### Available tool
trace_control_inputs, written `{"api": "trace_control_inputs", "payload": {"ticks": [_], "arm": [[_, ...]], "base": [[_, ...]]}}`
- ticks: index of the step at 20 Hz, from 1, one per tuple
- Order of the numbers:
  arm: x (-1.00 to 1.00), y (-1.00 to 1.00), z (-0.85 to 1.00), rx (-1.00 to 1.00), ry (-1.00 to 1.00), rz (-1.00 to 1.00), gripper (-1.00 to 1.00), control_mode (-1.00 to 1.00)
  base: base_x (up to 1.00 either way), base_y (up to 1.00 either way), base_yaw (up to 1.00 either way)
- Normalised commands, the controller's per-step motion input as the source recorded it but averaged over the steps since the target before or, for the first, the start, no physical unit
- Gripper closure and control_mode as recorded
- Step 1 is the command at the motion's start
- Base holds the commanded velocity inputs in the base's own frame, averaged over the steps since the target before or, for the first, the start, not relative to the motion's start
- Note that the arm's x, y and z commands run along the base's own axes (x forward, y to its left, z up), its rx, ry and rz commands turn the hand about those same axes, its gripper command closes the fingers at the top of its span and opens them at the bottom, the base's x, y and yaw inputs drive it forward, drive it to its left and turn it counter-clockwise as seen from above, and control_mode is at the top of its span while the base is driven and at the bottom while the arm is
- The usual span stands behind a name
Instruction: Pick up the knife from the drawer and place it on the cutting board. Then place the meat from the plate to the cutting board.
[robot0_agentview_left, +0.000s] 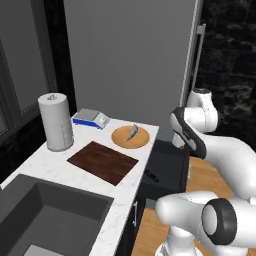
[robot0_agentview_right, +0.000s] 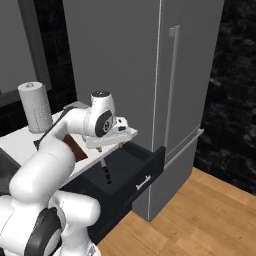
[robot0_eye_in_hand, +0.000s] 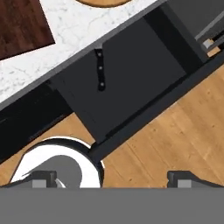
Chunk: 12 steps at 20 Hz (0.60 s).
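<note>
While the drawer (robot0_agentview_right: 131, 172) stood pulled out under the counter edge, the knife (robot0_eye_in_hand: 100, 69) lay flat inside it, black handle showing and the blade end tucked back beneath the counter lip, which I'd guess is why the arm was parked right above instead of coming in from the side. The gripper (robot0_eye_in_hand: 112, 178) hung over the open drawer with its fingers spread fully apart, holding nothing, well above the knife. The arm was folded up, elbow high, wrist bent so the hand faced down into the drawer. Up on the counter the cutting board (robot0_agentview_left: 102, 161) sat bare, and just beyond it the meat (robot0_agentview_left: 132, 133) was lying on the plate (robot0_agentview_left: 120, 140), untouched.
</note>
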Motion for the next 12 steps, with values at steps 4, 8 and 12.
{"api": "trace_control_inputs", "payload": {"ticks": [4,8,12], "arm": [[0.32,-0.6,-0.29,0.21,0.0,0.34,-1.0,-1.0],[0.49,-0.23,-0.72,0.01,0.0,0.19,-1.0,-1.0],[0.4,0.02,-0.82,-0.02,0.0,0.12,-1.0,-1.0]], "base": [[0.0,0.0,0.0],[0.0,0.0,0.0],[0.0,0.0,0.0]]}}
